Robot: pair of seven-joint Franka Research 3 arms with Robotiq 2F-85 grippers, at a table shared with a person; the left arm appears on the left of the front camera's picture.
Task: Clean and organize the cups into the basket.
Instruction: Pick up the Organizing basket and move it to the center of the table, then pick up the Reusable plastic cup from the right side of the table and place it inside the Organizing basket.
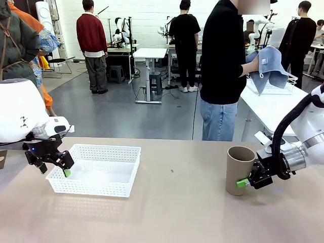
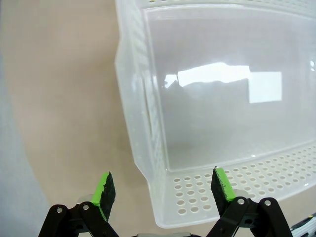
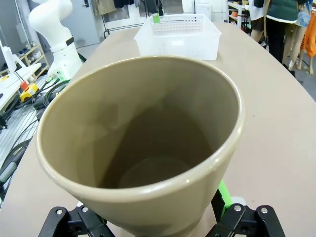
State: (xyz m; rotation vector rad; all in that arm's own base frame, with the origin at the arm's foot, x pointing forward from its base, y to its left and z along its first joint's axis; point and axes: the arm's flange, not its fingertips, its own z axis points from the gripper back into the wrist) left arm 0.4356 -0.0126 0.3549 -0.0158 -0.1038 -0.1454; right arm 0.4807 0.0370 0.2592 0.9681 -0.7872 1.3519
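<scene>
A tan table fills the foreground of a busy lab, and a person beyond it holds a blue cloth. At the left, the left gripper hovers with its jaws wide astride a left corner of the empty white basket. Further right, well apart from the basket, a tan cup stands upright, long axis vertical and mouth up. The right gripper brackets the cup's lower body, jaws spread wide and not visibly clamped. The step looks like the pickup. Next it should close, lift and carry the cup leftward to the basket.
</scene>
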